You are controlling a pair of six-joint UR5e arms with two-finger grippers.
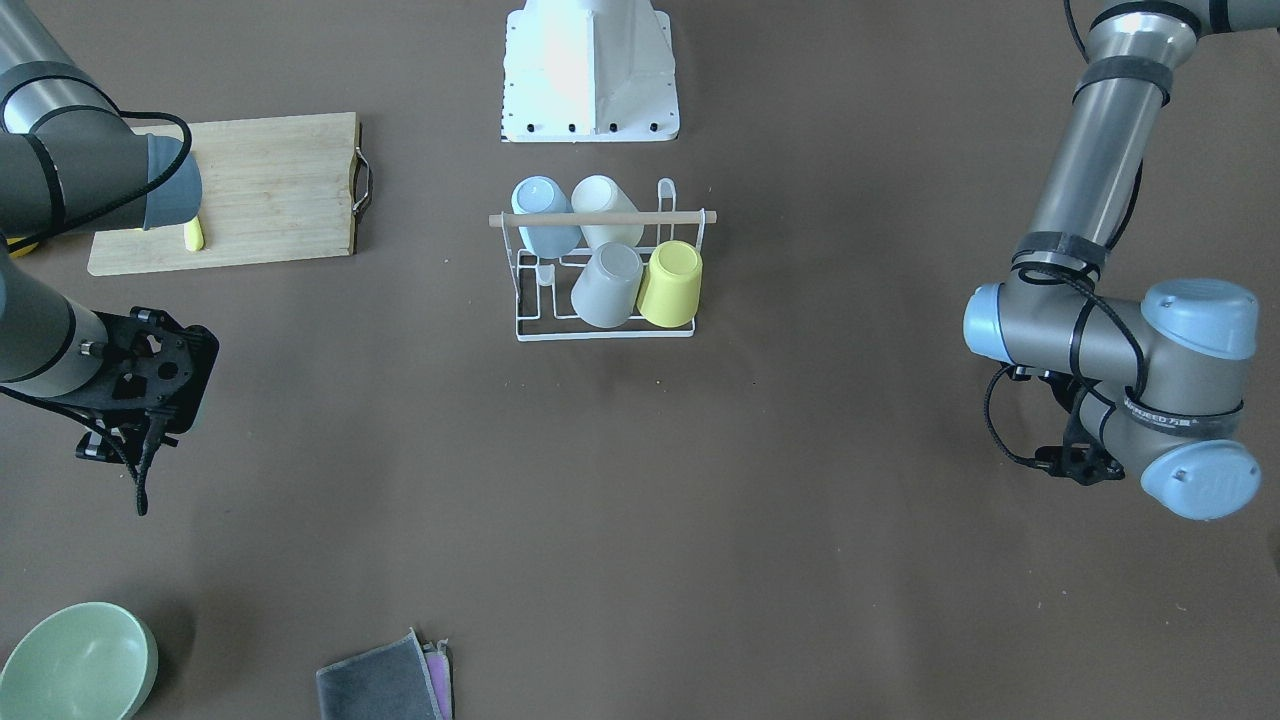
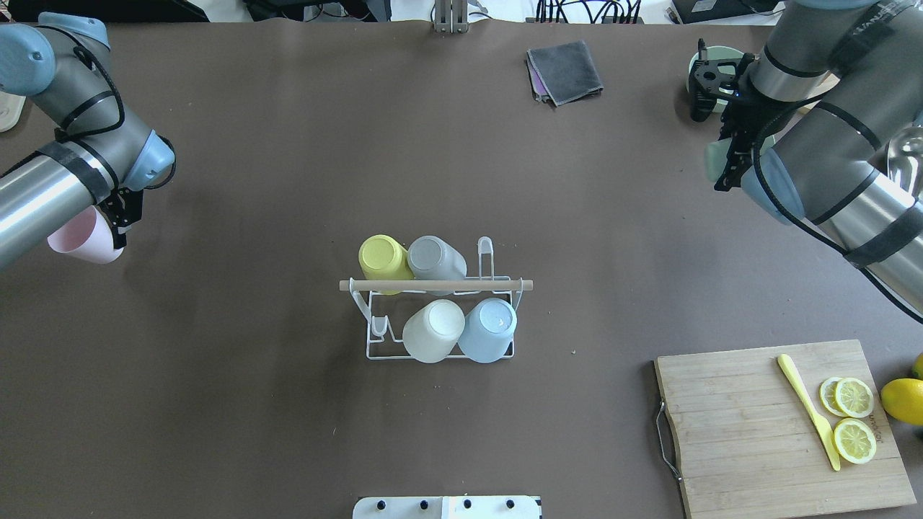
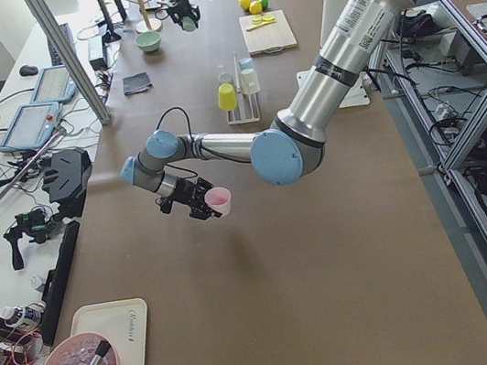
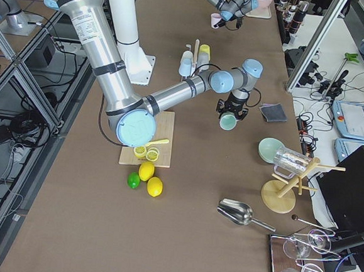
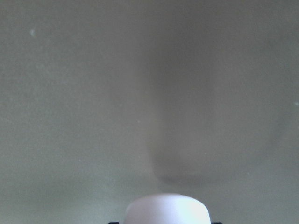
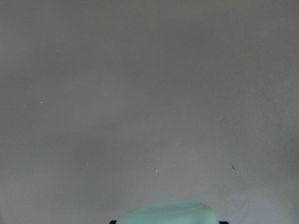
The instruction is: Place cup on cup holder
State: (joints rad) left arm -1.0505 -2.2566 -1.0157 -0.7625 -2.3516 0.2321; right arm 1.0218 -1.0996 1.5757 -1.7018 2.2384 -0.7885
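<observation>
The white wire cup holder (image 2: 440, 353) with a wooden rod (image 2: 436, 285) stands mid-table and also shows in the front view (image 1: 604, 330). Yellow (image 2: 384, 258), grey (image 2: 435, 257), cream (image 2: 433, 330) and light blue (image 2: 489, 329) cups sit upside down on its pegs. My left gripper (image 2: 117, 220) is at the table's left, shut on a pink cup (image 2: 81, 243), held above the table (image 3: 219, 201); its base shows in the left wrist view (image 5: 167, 210). My right gripper (image 2: 730, 155) is at the far right, shut on a pale green cup (image 2: 714, 160), which also shows in the right side view (image 4: 227, 122) and the right wrist view (image 6: 168, 213).
A wooden cutting board (image 2: 750, 432) with a yellow knife (image 2: 807, 411) and lemon slices (image 2: 854, 418) lies near right. A folded grey cloth (image 2: 566, 68) and a green bowl (image 1: 75, 660) lie at the far side. The white robot base (image 1: 590, 70) stands at the near edge.
</observation>
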